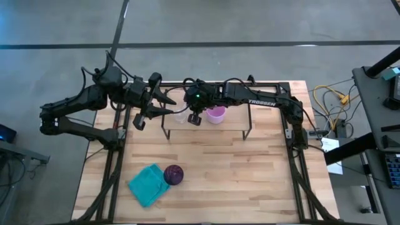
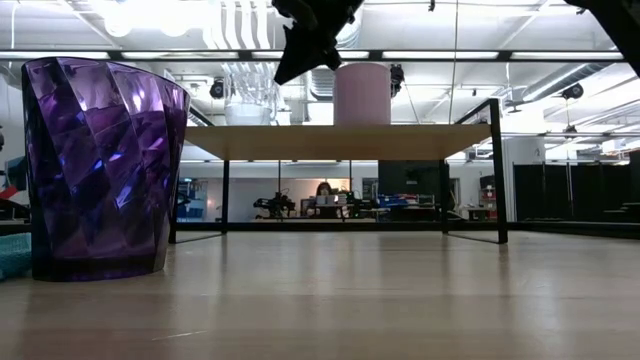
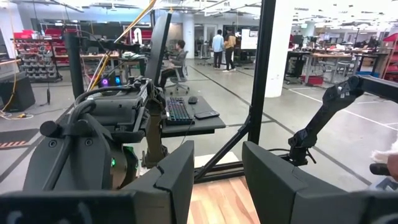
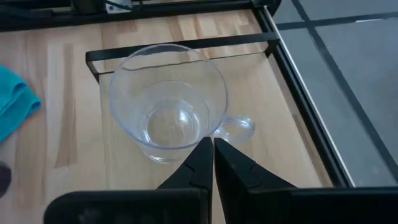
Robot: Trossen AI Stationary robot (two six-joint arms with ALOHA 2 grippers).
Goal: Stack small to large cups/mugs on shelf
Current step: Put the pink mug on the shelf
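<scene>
**Clear glass and pink mug on the shelf, purple cup on the counter**

The left pincer (image 1: pixel 164 103) hangs over the shelf's left end, its fingers spread apart with nothing between them; its wrist view looks past the fingers (image 3: pixel 177 180) into the room, where people stand among desks. Just to its right, the clear glass (image 1: pixel 180 117) stands on the shelf (image 1: pixel 234 125). The right pincer (image 1: pixel 195 116) hovers just right of the glass and above it, fingers pressed together and empty. Only the right wrist view shows that the glass (image 4: pixel 168 99) has a small handle, which lies just beyond the closed tips (image 4: pixel 208 155). The pink mug (image 1: pixel 216 114) stands to this pincer's right, near it. From table height, glass (image 2: pixel 250 95) and mug (image 2: pixel 362 93) stand apart on the shelf, the board raised on black legs with open room beneath. The purple cup (image 1: pixel 174 174) stands on the wooden counter (image 1: pixel 250 181), well in front of both pincers, touching the teal cloth (image 1: pixel 148 184). The shelf's right end lies bare.
</scene>
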